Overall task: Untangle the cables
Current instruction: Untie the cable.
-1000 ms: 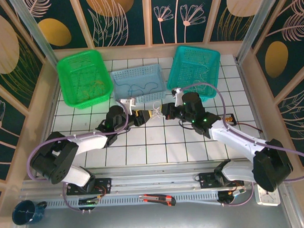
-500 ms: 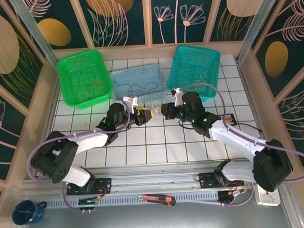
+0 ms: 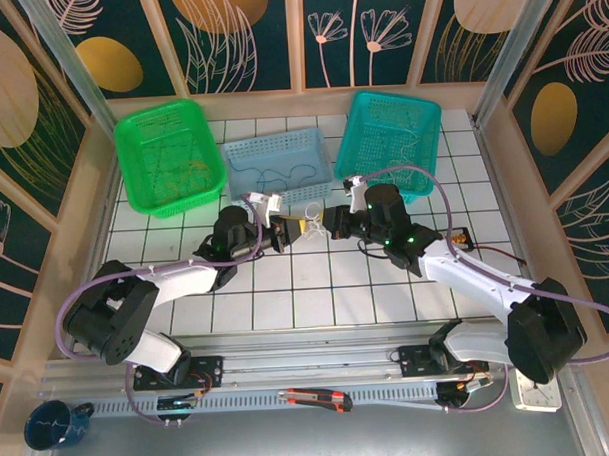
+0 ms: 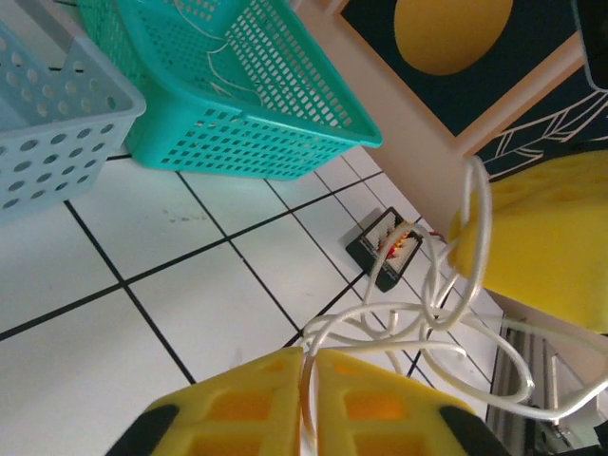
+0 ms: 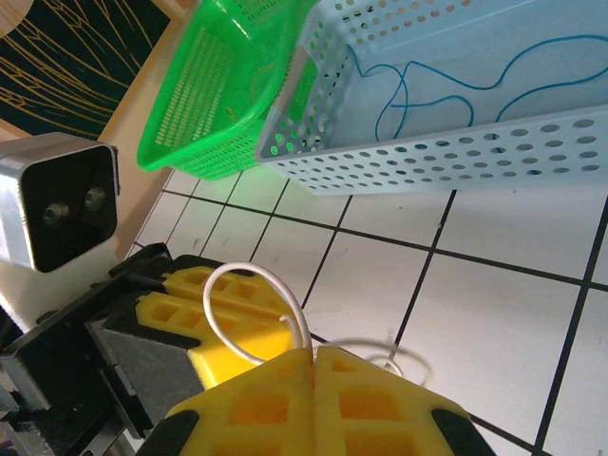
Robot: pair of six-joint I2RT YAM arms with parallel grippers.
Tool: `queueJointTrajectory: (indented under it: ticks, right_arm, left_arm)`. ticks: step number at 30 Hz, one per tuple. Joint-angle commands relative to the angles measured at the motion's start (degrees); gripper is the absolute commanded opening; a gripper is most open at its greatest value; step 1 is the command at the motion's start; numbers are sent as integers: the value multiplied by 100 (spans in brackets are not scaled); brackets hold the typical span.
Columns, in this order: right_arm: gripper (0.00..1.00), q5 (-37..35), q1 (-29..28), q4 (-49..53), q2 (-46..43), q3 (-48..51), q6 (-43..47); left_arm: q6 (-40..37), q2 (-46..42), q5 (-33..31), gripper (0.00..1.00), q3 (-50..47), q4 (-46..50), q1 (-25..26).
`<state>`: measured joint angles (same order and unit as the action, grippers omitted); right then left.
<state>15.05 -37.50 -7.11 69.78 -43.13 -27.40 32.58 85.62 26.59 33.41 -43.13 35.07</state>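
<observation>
Pulling the knot apart is the step in hand, I judge, and both tools are set for it. The left tool [image 3: 285,233] has its yellow fingers [image 4: 237,410] pressed together on a strand of the white cable [image 4: 418,318]. The right tool [image 3: 325,225] is likewise pinched shut on a white loop that rises from between its fingers [image 5: 380,408]. The cables [image 3: 309,219] hang as a small bunch of loops between the two tools, over the middle of the tiled surface [image 3: 287,299]. The strands that run through the bunch are white.

To do it well, draw the tools apart slowly, left toward 9 o'clock and right toward 3 o'clock, watching that the loops slide open rather than cinch. If they tighten, ease back and grip again nearer a free end.

For room, the pale blue basket [image 3: 278,165] sits close at 12 o'clock, the green basket [image 3: 169,153] at 10 and the teal basket [image 3: 393,140] at 1. A small black box [image 3: 459,243] lies at 3 — so the right tool has the shorter run. The widest open tiles lie toward 6 o'clock.
</observation>
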Motion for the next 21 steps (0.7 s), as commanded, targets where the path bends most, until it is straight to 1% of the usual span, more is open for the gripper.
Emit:
queueJointTrajectory:
  ticks: [1, 6, 10, 14, 18, 21]
  right_arm:
    - [0, -104, -9, -71, -96, -115, -11]
    - [0, -288, 96, -149, -58, 77, -11]
    - [0, -414, 325, -362, 64, 429, -124]
    - [0, -482, 564, -727, 213, 911, -317]
    - [0, -570, 585, -1015, 440, 1288, -427]
    - [0, -543, 580, -1252, 659, 1483, -517]
  left_arm:
    - [23, 30, 42, 1, -22, -289, 27]
    - [260, -137, -238, 0, -181, -372, 27]
    - [363, -362, -479, 0, -256, -246, 26]
    - [283, -762, -871, 0, -243, 242, 21]
    - [112, -1263, -1356, 0, -123, 811, -4]
    - [21, -1616, -1593, 0, 67, 1163, -89]
